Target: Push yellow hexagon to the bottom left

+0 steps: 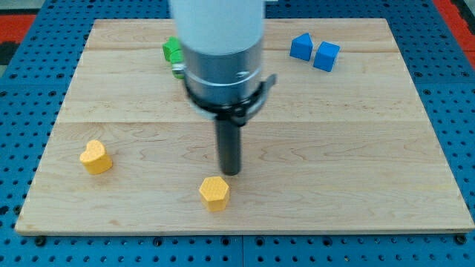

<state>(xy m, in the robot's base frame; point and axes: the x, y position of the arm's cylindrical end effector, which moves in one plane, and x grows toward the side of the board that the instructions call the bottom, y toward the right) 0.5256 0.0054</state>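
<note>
Lying near the left edge of the wooden board (356,148), toward the bottom-left corner, a yellow heart-shaped block (96,156) is sitting alone and well apart from everything else. Moving rightward, the yellow hexagon (214,193) is resting close to the bottom edge, slightly left of the board's middle; it is showing a flat six-sided top face in pale yellow and darker orange-yellow side walls, and it is standing flat on the wood. My tip (230,171) is standing just above and slightly right of the hexagon, near it, though whether the two are touching cannot be told from this angle. The rod is pointing straight down from a broad white and grey arm body that is filling the upper middle of the view and hiding part of the board behind it. No jaws or fingers are ending this arm; a single plain rod is doing the work, so nothing is being pinched or held. A green block (173,53), shape unclear, is peeking out from behind the arm near the top edge. Two blue blocks (314,51) are sitting side by side by the top edge, right of centre.
</note>
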